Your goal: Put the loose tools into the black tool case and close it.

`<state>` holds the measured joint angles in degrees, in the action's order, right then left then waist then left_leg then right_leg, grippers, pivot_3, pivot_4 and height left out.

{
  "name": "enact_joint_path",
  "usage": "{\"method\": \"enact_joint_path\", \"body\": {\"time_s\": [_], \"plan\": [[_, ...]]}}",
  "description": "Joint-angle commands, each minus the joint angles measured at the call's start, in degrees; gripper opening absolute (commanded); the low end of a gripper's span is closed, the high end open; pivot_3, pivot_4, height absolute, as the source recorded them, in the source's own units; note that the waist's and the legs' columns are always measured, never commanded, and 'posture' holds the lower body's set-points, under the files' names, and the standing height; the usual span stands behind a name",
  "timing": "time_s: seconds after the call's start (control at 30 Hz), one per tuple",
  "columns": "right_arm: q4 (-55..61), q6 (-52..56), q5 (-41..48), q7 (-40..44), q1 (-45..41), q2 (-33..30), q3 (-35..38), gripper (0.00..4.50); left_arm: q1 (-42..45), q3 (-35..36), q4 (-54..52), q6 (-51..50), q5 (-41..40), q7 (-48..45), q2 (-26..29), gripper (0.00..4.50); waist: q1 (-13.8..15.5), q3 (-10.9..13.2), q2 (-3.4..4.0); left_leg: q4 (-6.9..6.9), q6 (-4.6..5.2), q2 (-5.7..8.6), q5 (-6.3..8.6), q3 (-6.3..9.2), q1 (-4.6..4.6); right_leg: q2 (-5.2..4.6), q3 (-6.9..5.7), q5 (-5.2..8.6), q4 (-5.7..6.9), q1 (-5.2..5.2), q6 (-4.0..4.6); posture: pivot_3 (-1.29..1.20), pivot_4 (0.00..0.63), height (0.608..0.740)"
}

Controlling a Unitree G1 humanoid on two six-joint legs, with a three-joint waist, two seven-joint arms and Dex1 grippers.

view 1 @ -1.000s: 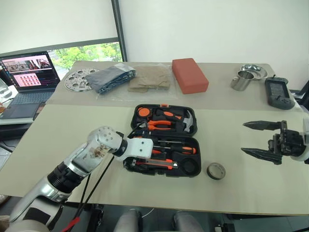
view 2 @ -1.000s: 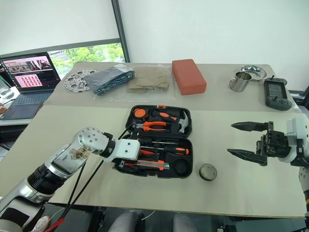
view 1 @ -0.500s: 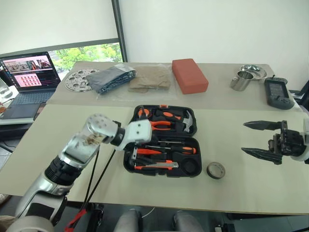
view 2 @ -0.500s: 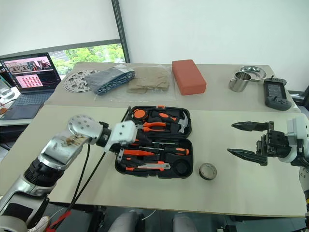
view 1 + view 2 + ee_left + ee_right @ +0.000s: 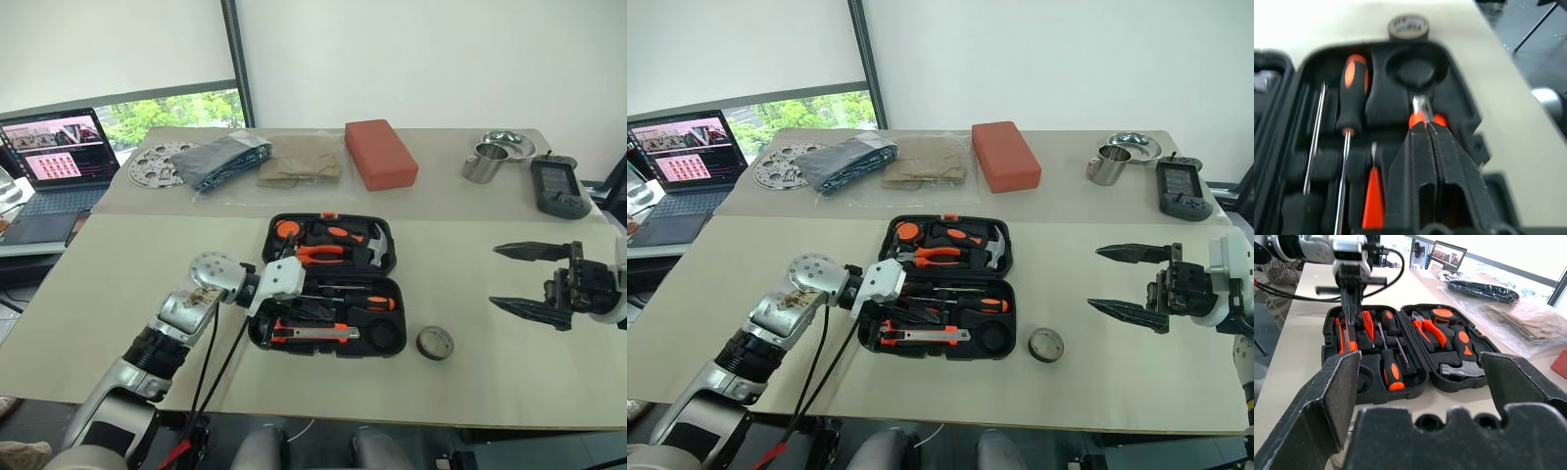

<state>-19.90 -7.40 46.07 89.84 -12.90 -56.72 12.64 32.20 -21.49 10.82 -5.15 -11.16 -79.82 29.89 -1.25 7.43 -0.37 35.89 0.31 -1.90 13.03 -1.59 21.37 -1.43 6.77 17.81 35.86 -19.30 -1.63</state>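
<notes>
- At the lower centre of the head view, the left claw (image 5: 1426,122) reaches over the near half of the open black tool case (image 5: 377,348); its two black fingers (image 5: 1415,161) are pressed together, tips down at the orange-and-black utility knife (image 5: 315,336) lying in the front slot. Whether the tips pinch the knife cannot be told.
- Just right of the case's front corner, a small dark grey tape roll (image 5: 435,343) sits loose on the beige counter (image 5: 118,294), apart from the case.
- In the near half of the case, behind the knife, a long screwdriver with a black-and-orange handle (image 5: 367,303) lies in its slot, a second shaft (image 5: 1315,142) running beside it. A small orange screwdriver (image 5: 1373,198) shows beside the left claw in the left wrist view.
- A round moulded recess (image 5: 385,336) stands bare at the case's front right corner.
- At the right edge of the frame, level with the case, the right claw (image 5: 519,280) hangs above the counter with its fingers spread wide, gripping nothing.
- The far half of the case carries orange-handled pliers (image 5: 328,254) and a steel-headed hammer (image 5: 380,247).
- Across the upper part of the frame, on a second counter, lie a perforated metal disc (image 5: 154,163), a dark folded cloth in clear wrap (image 5: 223,159), a tan bagged bundle (image 5: 299,162) and a red-orange block (image 5: 380,154).
- At upper right stand a steel cup (image 5: 478,163), a steel bowl (image 5: 509,143) and a dark grey handheld device (image 5: 557,184).
- An open laptop (image 5: 57,152) glows at the left edge.
</notes>
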Motion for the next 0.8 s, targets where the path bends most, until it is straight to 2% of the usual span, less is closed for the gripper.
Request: {"method": "enact_joint_path", "body": {"time_s": [0.03, 0.67, 0.8], "plan": [[1.12, -0.18, 0.21, 2.66, -0.77, -1.26, 1.35, 4.50, 0.99, -0.16, 5.40, 6.65, 1.28, -2.11, -0.97, 0.07, 0.05, 0.00, 0.00, 0.00, 0.00, 0.00, 0.00, 0.01, 0.00, 0.00, 0.00, 0.00, -0.01, 0.00, 0.00, 0.00, 0.150, 0.740], [2.05, 0.34, 0.72, 2.66, 1.15, -2.20, 1.90, 4.50, 1.64, -4.22, 22.69, 23.46, 10.86, -0.78, -3.52, 0.07, 0.07, -0.17, 0.20, 0.01, 0.01, 0.01, 0.00, -0.04, -0.14, -0.06, 0.09, 0.00, 0.02, 0.49, -0.01, 0.00, 0.150, 0.740], [2.39, 0.82, 0.83, 2.66, 1.46, -2.47, 1.58, 4.50, 1.81, -2.21, 21.49, 22.29, 8.57, 0.36, -4.37, 0.07, 0.07, -0.17, 0.20, 0.02, 0.01, 0.00, 0.00, -0.03, -0.28, -0.09, 0.08, 0.00, 0.03, 0.69, 0.00, 0.00, 0.150, 0.740]]}}
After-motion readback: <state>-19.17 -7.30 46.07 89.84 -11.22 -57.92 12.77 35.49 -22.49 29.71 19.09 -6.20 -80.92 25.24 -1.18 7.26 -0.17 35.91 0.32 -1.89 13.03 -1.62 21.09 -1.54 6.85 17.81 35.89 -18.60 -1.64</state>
